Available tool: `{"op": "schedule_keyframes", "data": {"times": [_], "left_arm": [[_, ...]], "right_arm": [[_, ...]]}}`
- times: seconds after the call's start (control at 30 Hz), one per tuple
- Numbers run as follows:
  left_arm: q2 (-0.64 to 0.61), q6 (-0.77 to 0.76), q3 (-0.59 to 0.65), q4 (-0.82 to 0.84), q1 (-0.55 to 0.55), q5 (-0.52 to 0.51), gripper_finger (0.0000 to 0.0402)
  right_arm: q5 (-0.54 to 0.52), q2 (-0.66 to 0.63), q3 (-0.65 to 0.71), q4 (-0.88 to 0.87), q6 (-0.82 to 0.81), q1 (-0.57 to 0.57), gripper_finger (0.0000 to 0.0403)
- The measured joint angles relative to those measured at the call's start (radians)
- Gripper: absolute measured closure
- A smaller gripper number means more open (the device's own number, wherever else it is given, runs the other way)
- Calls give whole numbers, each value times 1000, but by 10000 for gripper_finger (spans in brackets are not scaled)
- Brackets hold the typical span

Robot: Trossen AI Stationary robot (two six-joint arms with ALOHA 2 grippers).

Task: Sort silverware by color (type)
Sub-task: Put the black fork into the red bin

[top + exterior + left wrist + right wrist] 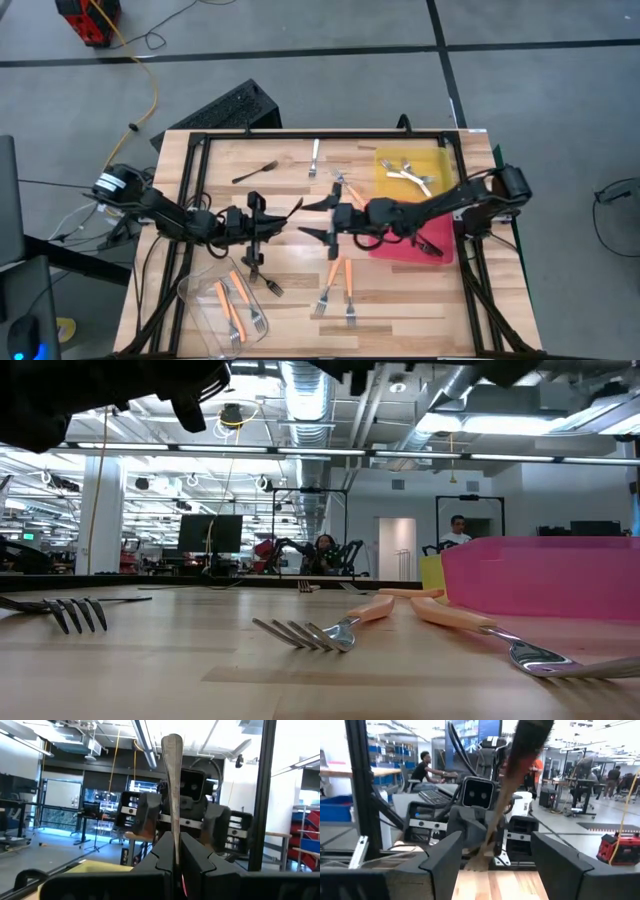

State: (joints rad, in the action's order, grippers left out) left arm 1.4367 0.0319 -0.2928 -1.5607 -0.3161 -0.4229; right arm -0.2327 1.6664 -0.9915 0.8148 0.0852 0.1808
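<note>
Three orange forks (232, 308) in clear tub (203, 322)

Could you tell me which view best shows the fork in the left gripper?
Left wrist view: the fork stands clamped in the left gripper. High view shows it small; right wrist view crops it; low view misses it.

Showing in high view: orange-handled forks (333, 272), about six; white-handled forks (314, 156), about three; dark forks (256, 171), about five; two trays (440, 160).
</note>
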Motion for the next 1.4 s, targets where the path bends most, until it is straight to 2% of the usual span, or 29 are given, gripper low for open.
{"op": "schedule_keyframes", "data": {"times": [0.23,0.6,0.77,1.03,1.27,1.4], "left_arm": [[7,13,-4,-1,-2,0,401],[7,13,-4,7,-2,2,401],[7,17,-4,7,-2,2,401],[7,28,-3,10,-3,21,401],[6,15,-3,19,-3,25,399],[5,-28,-3,37,-3,-13,371]], "right_arm": [[55,88,-142,-86,-21,-8,142],[80,108,-187,-108,-11,-20,147],[79,109,-187,-114,-9,-20,199],[77,109,-187,-124,-16,-21,361],[78,109,-187,-132,-31,-19,366],[73,109,-186,-140,-27,-20,366]]}}
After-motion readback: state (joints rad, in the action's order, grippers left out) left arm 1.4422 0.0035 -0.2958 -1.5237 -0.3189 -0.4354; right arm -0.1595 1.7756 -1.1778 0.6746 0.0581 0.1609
